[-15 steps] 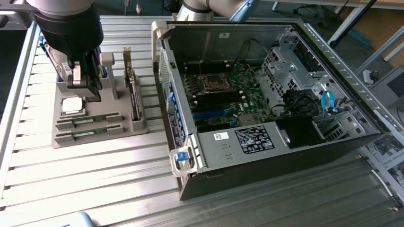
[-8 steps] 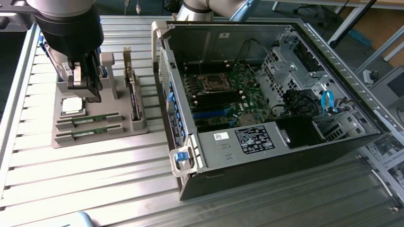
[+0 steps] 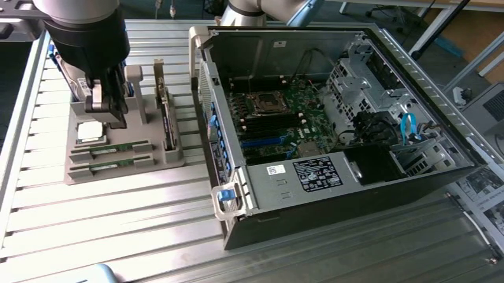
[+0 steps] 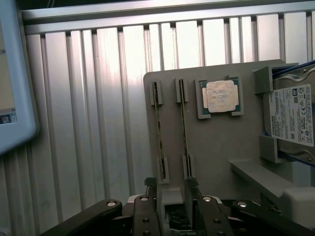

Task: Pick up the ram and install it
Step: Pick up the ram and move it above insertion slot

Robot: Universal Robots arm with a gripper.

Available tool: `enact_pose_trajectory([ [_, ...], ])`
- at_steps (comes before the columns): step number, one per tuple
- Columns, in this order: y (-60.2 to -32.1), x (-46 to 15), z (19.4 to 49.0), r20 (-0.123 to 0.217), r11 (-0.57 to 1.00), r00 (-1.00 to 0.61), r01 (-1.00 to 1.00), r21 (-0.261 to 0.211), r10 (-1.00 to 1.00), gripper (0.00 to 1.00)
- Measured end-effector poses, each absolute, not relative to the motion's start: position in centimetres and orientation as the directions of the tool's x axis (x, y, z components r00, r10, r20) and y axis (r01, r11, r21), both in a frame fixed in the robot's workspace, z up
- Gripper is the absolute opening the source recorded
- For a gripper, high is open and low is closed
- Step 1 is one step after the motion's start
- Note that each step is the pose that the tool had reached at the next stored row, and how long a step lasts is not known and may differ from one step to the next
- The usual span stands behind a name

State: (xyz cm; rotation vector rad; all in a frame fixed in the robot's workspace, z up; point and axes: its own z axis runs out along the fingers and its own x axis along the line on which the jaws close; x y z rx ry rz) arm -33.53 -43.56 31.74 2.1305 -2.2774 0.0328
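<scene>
Two ram sticks stand on edge in slots of a grey holder [image 3: 126, 174]: one ram stick [image 3: 110, 150] [image 4: 183, 129] lies nearer the processor, the other [image 3: 110, 167] [image 4: 159, 129] beside it. My gripper [image 3: 106, 118] [image 4: 171, 189] hangs above the holder, in line with the sticks, near their ends away from the processor. Its fingers [image 4: 150, 189] stand apart, open, with nothing between them. The open computer case [image 3: 236, 200] lies on its side at the exterior view's right, with the motherboard's memory slots [image 3: 268, 127] showing inside.
A square silver processor [image 3: 89, 132] [image 4: 220, 97] and a hard drive with a white label [image 4: 293, 115] sit on the same holder. A card [image 3: 165, 118] stands upright on the holder, at its end nearest the case. The ribbed metal table [image 3: 118, 224] carries everything.
</scene>
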Motion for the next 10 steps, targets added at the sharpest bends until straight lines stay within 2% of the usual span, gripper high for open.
enact_pose_trajectory([
  [10, -43.56, -33.53, 31.42, 0.031, 0.066, -0.066, -0.998, 0.0, -0.997, 0.36],
])
